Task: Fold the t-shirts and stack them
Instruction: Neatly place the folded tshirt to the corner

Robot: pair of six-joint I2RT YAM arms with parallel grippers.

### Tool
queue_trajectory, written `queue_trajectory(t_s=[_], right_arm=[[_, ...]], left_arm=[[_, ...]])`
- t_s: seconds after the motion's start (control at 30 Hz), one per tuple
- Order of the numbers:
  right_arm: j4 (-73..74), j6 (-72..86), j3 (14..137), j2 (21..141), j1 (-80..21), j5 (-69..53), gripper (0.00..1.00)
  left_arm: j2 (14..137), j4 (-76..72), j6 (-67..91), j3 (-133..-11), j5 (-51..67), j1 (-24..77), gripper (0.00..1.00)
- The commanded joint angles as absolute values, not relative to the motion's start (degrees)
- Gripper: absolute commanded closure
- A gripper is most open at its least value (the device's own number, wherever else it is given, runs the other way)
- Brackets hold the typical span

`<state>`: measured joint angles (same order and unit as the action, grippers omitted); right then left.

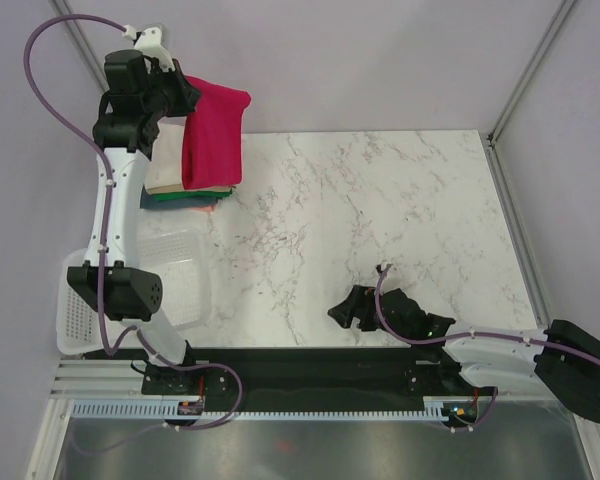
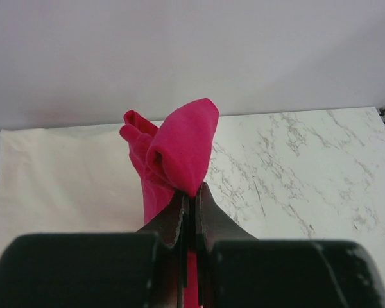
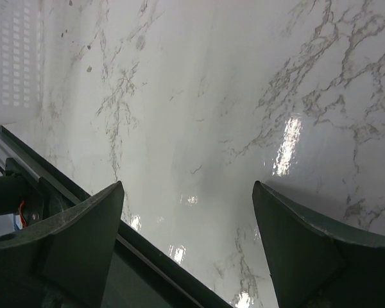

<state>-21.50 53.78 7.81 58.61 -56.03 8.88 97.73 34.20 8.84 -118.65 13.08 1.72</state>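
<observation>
The crimson-red t-shirt hangs folded from my left gripper at the back left, its lower edge over the stack of folded shirts. The stack shows a cream shirt on top, with green and dark blue edges below. In the left wrist view my left gripper is shut on the red t-shirt, which bunches above the fingertips. My right gripper is open and empty, low over the marble table near the front edge; in the right wrist view only bare marble lies between its fingers.
The white perforated plastic basket stands at the front left, beside the left arm; its corner shows in the right wrist view. The marble table is walled by grey panels at the back and sides. The black base rail runs along the front.
</observation>
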Motion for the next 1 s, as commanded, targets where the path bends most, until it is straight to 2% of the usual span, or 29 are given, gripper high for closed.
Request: queue_trajectory(t_s=[0.0,0.37,0.7,0.9,0.97], right_arm=[[-20.2,52.8,8.1,60.2,-56.2,7.6,0.10],[-20.7,51.9,8.9,62.4,-56.2,5.8,0.10],[-20.8,51.5,10.0,64.3,-56.2,5.5,0.10],[-20.5,51.1,11.4,66.3,-56.2,5.2,0.10],[-20.2,50.9,11.8,67.1,-56.2,5.2,0.10]], left_arm=[[99.9,32.1,6.3,-123.1,17.0,-1.7,0.98],[118.6,32.7,7.2,-140.4,25.5,-10.0,0.98],[133.7,26.0,6.7,-144.3,33.6,-12.7,0.97],[138.9,17.2,5.5,-144.2,31.2,-14.0,0.97],[139.9,13.7,5.1,-142.8,26.6,-14.5,0.97]])
